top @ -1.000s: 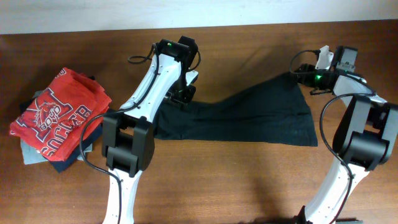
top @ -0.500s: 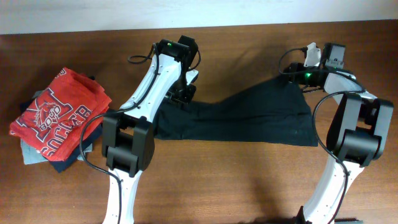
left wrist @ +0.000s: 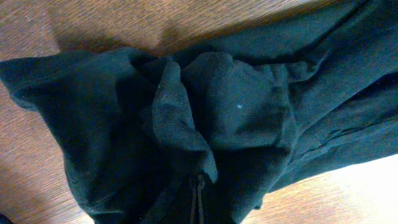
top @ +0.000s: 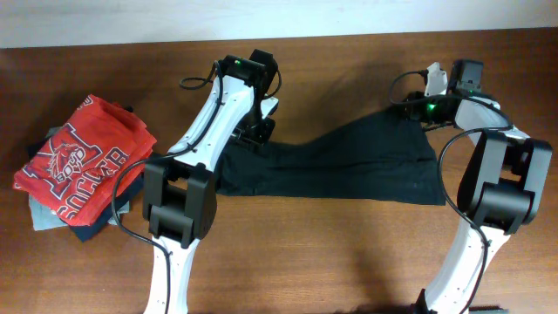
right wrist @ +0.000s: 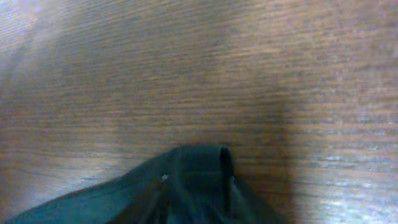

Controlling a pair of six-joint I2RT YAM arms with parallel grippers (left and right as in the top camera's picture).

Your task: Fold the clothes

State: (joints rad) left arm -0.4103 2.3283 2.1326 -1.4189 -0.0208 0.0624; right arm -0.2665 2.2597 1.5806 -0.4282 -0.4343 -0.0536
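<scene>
The dark navy-black garment (top: 349,166) lies spread across the middle of the wooden table, partly folded into a long strip. My left gripper (top: 259,133) is shut on its bunched upper left edge; the left wrist view shows crumpled dark fabric (left wrist: 205,112) gathered over the fingers. My right gripper (top: 417,108) is closing on the garment's upper right corner; the right wrist view shows a folded tip of the dark fabric (right wrist: 199,174) over the wood.
A pile of folded clothes sits at the table's left edge, a red shirt with white lettering (top: 83,161) on top of grey and navy garments (top: 52,214). Bare wood lies in front of the dark garment.
My right gripper has moved slightly left and toward the back, closing on the garment's upper right corner. The left arm has not moved.
</scene>
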